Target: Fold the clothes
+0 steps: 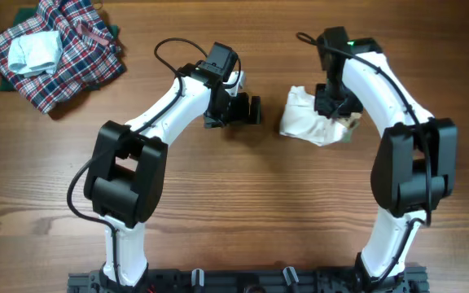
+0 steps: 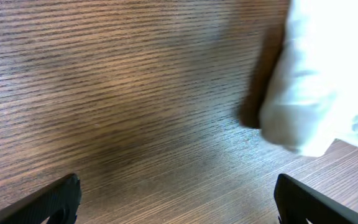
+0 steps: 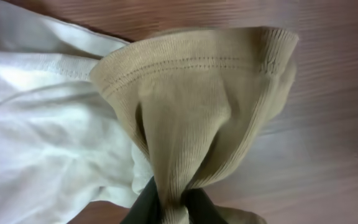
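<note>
Item: garment [image 1: 309, 122] — small, soft, white with a tan ribbed band [image 3: 197, 87]. It lies crumpled on the surface [image 1: 234, 212] right of centre, directly beneath the right gripper [image 3: 166, 210]. It is well apart from the plaid heap [image 1: 55, 57] at the far left corner and the pale folded piece [image 1: 35, 50] resting on that heap. Right gripper: nearly closed, the tan band gathered to a narrow pinch between its dark fingers, the white body [image 3: 36, 137] trailing off to one side. Left gripper [image 1: 249, 110]: jaws spread wide, holding nothing, low over bare wood just beside the garment's edge. Condition: not flat, no fold made. Step in hand, as judged: spreading the piece out before any fold. Handling notes — the band is bunched, so a lift by this pinch alone would likely hang the cloth like a rope. Better that the free gripper takes a white edge opposite the band and the two draw apart, low over the surface, until the fabric lies smooth. Take one layer only if possible. Soft knit slips and drags, so travel should be slow, with release only once the cloth rests flat.
</note>
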Controlling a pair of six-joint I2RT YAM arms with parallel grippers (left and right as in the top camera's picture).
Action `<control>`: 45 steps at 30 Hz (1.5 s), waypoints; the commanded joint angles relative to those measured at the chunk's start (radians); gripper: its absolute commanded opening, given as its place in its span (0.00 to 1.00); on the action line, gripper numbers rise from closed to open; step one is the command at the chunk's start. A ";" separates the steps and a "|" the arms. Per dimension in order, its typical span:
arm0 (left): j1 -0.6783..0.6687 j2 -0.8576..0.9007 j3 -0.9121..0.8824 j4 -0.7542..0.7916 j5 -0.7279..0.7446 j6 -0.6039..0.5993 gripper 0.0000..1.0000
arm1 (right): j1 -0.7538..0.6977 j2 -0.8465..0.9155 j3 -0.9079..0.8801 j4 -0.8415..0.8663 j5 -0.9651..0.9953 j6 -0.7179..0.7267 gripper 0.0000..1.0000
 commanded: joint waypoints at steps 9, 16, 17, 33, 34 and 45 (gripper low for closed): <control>-0.001 -0.027 0.005 -0.002 -0.013 -0.008 1.00 | -0.052 0.015 0.025 -0.060 0.082 0.039 0.04; -0.001 -0.027 0.005 0.007 -0.013 -0.009 1.00 | -0.171 0.014 0.026 -0.165 0.362 0.033 0.07; -0.001 -0.027 0.005 0.007 -0.013 -0.009 1.00 | -0.186 0.014 0.027 -0.165 0.360 0.031 0.07; -0.001 -0.027 0.005 0.009 -0.013 -0.008 1.00 | -0.092 0.014 0.029 -0.129 0.179 -0.036 0.16; -0.001 -0.027 0.005 0.010 -0.013 -0.008 1.00 | -0.085 0.014 0.029 -0.128 0.149 -0.037 0.16; -0.001 -0.027 0.005 0.018 -0.013 -0.009 1.00 | 0.013 0.015 0.029 -0.105 -0.070 0.043 0.24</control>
